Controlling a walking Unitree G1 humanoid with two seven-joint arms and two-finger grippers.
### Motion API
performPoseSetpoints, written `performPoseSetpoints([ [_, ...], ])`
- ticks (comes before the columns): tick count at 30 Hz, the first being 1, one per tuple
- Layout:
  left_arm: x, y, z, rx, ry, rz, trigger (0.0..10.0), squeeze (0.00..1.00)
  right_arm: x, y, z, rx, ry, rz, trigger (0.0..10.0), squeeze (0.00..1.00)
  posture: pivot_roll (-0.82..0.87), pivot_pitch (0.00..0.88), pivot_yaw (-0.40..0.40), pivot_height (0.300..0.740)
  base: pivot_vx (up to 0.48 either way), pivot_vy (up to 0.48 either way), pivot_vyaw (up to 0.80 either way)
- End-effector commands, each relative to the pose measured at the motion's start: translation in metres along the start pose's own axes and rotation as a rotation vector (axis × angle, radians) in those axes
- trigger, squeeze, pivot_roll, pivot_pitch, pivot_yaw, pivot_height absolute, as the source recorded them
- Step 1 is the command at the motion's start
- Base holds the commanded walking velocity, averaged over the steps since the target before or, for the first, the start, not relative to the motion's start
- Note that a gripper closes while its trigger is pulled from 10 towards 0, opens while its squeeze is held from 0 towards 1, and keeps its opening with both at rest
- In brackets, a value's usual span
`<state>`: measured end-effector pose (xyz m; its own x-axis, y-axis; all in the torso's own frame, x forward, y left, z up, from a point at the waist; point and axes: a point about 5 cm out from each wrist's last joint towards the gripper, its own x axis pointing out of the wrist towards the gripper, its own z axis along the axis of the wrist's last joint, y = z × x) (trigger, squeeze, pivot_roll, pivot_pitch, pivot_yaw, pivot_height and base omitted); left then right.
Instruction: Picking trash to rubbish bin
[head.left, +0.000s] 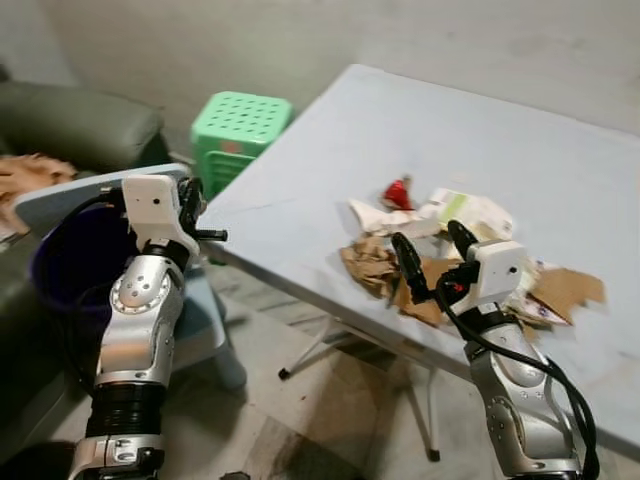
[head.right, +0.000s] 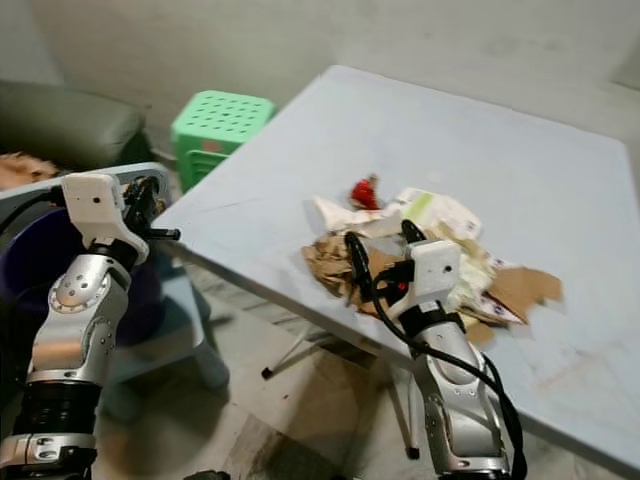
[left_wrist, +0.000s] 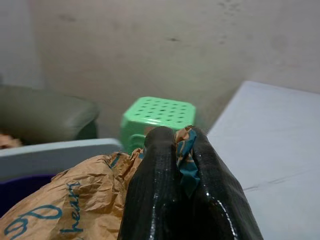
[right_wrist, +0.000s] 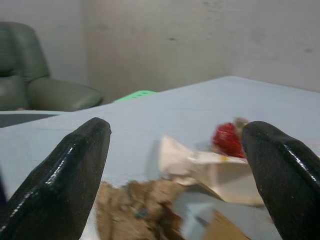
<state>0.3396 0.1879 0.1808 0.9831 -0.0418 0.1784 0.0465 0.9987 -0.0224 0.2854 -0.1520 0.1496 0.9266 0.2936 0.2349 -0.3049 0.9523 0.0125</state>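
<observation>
1. The grey table (head.left: 520, 130) lies bare on its far half.
2. The trash pile (head.left: 450, 250) crowds its near edge.
3. The green stool (head.left: 240, 130) and the purple bin (head.left: 60, 260) flank the table's left corner.

i see the table (head.left: 560, 170) on my right with the trash pile (head.left: 450, 255) near its front edge (right gripper (head.left: 432, 258) just before it). left of the table stands a stool (head.left: 240, 130), the bin (head.left: 75, 255) nearer, the sofa (head.left: 70, 125) behind.
</observation>
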Motion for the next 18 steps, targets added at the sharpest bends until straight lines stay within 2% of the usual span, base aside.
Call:
performPoseSetpoints([
  [1, 0.0027, -0.0048, 0.0041, 0.001, -0.006, -0.018, 10.0, 0.0, -0.0017, -0.003, -0.0011, -0.006, 0.007, -0.014, 10.0, 0.0, -0.02, 0.093, -0.041, 0.74, 0.0, 0.0, 0.8],
  [15, 0.005, -0.0055, 0.0054, -0.015, -0.002, -0.024, 10.0, 0.0, -0.0005, -0.0009, -0.0018, 0.004, 0.01, 0.003, 10.0, 0.0, -0.01, 0.071, -0.042, 0.74, 0.0, 0.457, 0.8],
  [18, 0.005, -0.0053, 0.0058, -0.01, -0.007, -0.024, 10.0, 0.0, -0.0003, 0.0, -0.0018, 0.036, 0.005, 0.005, 10.0, 0.0, -0.01, 0.068, -0.043, 0.74, 0.0, 0.423, 0.0],
])
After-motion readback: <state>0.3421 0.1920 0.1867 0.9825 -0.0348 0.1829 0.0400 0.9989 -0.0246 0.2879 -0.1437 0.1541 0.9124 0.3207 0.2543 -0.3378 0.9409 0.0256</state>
